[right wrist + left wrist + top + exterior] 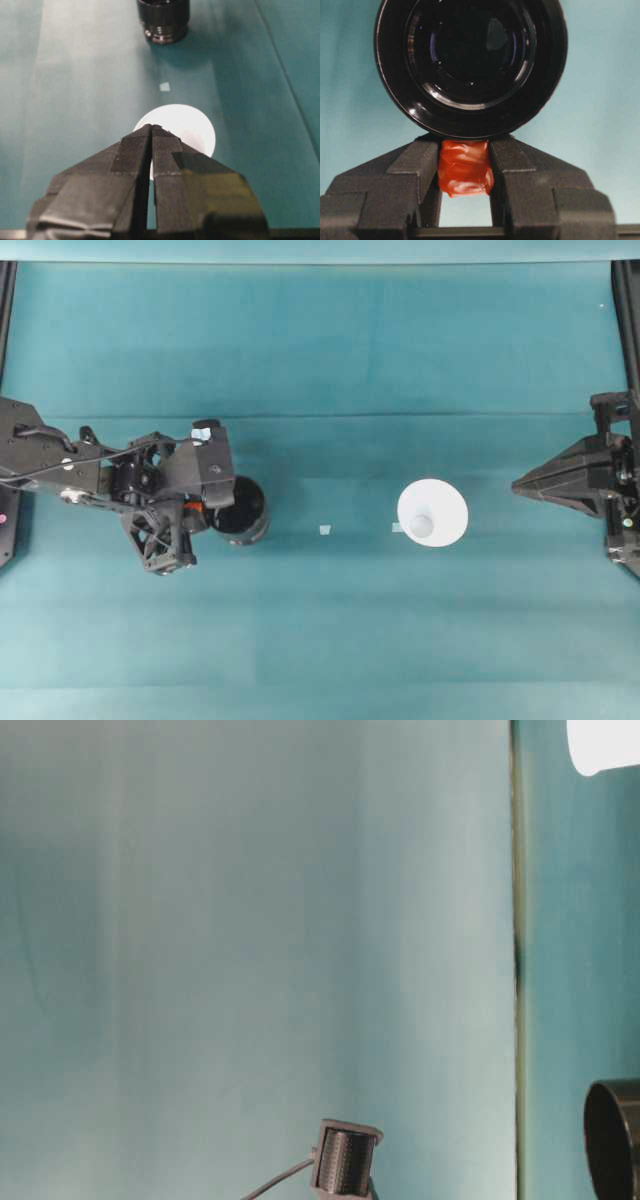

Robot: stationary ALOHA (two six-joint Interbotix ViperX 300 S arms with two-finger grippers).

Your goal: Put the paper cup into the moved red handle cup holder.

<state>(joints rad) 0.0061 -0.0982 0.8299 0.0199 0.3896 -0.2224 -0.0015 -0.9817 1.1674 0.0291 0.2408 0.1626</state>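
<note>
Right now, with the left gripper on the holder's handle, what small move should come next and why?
Probably lift the holder with the left gripper and ease it toward the paper cup. The left gripper is shut on the red handle cup holder by its orange-red handle, while the cup stands untouched at mid-table and the right gripper's jaws are closed, short of it.

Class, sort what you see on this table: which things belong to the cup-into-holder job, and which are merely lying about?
Belong to the job:
paper cup
red handle cup holder, handle clamped in the left gripper
right gripper, shut and empty

Lying about:
two small tape scraps on the teal table cloth
</note>
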